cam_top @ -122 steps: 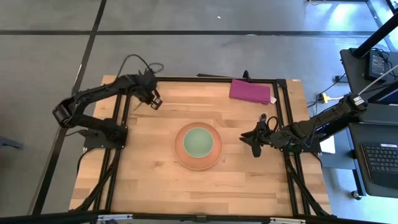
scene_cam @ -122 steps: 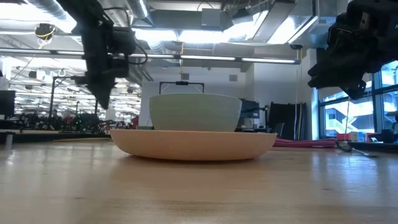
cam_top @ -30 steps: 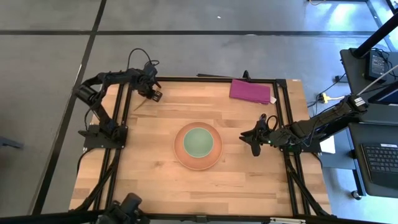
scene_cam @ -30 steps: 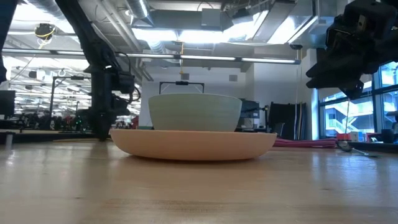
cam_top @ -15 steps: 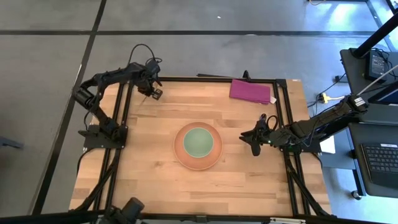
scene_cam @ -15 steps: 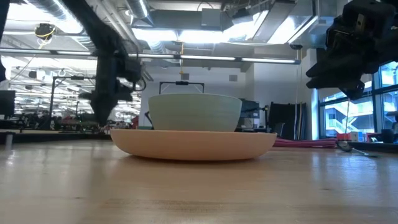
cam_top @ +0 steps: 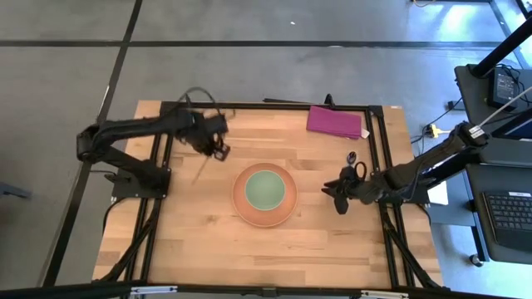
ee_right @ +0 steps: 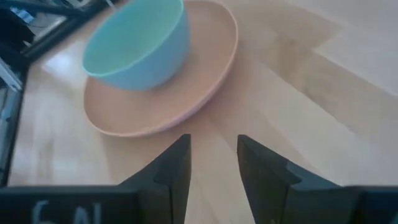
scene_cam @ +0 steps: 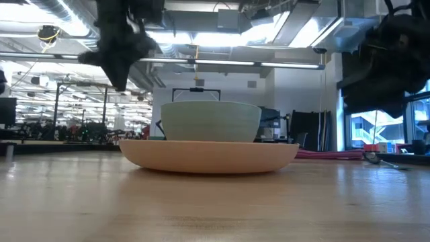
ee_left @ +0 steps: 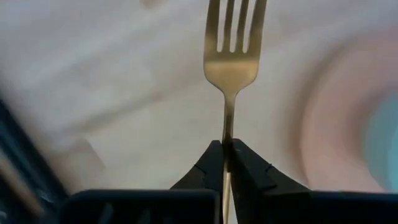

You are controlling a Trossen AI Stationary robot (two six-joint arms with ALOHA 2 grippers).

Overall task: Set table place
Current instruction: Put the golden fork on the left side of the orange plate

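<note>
Above the table [cam_top: 208, 241], to the left of the plate [cam_top: 243, 208], the gold fork [ee_left: 231, 43] is carried by the left gripper [ee_left: 224, 149], whose fingers are pinched tight on the slim handle with the tines pointing away from the wrist. The fork is judged light, stiff and smooth; it is held by the handle, where a thin metal shaft could pivot or slip between the pads, so a firm hold and a level approach are called for. At the middle of the table the round orange plate is seen with the pale green bowl [cam_top: 265, 187] standing in it; nothing is seen inside the bowl. Just right of the plate the right gripper [ee_right: 213, 163] is held low, its fingers parted by a narrow gap and nothing between them. A magenta rectangle [cam_top: 336, 121] lies at the far edge. The spoon cannot be made out with certainty
</note>
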